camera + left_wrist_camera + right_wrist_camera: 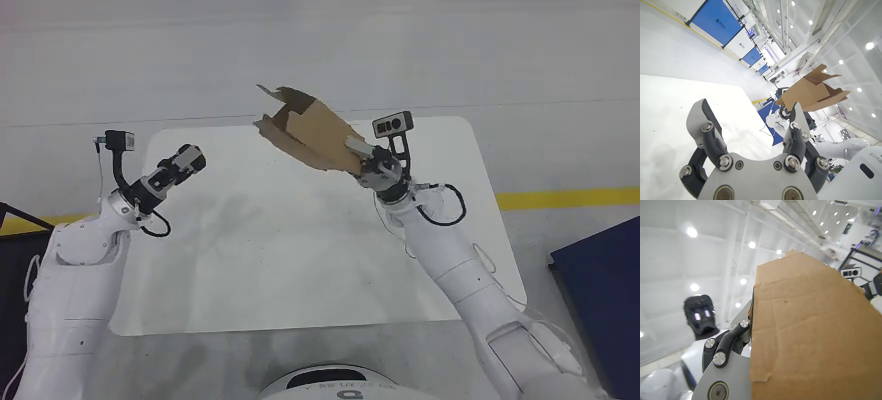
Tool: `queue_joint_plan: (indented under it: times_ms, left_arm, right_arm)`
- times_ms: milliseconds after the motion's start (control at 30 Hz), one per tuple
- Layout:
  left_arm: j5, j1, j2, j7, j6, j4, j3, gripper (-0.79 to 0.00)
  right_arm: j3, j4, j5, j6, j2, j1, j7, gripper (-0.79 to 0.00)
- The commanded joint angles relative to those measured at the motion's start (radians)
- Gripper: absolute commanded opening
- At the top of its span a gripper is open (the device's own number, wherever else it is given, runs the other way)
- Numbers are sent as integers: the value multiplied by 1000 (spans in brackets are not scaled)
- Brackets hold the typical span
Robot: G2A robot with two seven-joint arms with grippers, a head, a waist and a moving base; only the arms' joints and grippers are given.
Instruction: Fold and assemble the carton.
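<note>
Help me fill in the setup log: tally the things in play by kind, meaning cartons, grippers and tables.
Cartons: 1, the carton, brown, held up
Grippers: 2, the left gripper open, the right gripper shut on the carton
Tables: 1, the table, white
Total: 4

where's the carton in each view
Top view: carton held up over the table's far edge, in the right gripper.
Left wrist view: carton in the air past the table, in that gripper.
Right wrist view: carton close up, beside that gripper.
Shared landmark: the right gripper.
</note>
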State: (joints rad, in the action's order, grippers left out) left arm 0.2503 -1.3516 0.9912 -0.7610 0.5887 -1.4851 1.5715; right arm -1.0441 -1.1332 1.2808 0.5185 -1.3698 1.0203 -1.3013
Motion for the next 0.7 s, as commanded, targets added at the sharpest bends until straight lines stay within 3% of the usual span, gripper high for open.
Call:
queue_joint_plan:
  times_ms: [0,100,167,433,567,667]
  left_arm:
    - [-11,-5,-3,-8,-10,-39,15,0]
    - [-16,-5,-9,-33,-32,-89,35,0]
    - [27,-7,-10,-47,-81,-102,43,0]
    - [27,-7,-10,-47,-81,-102,43,0]
    - [-37,-23,-10,-1,-90,-106,48,0]
    - [-93,-33,-13,36,-82,-142,77,0]
  right_arm:
    - [-7,66,86,-75,-9,-14,-76,-785]
    - [-16,148,171,-157,-25,-34,-157,-785]
    - [-29,170,66,-123,-27,-56,-123,-785]
    - [-29,170,66,-123,-27,-56,-123,-785]
    - [-14,123,182,-450,-29,-39,-216,-785]
    - [4,105,167,-544,-30,-46,-235,-785]
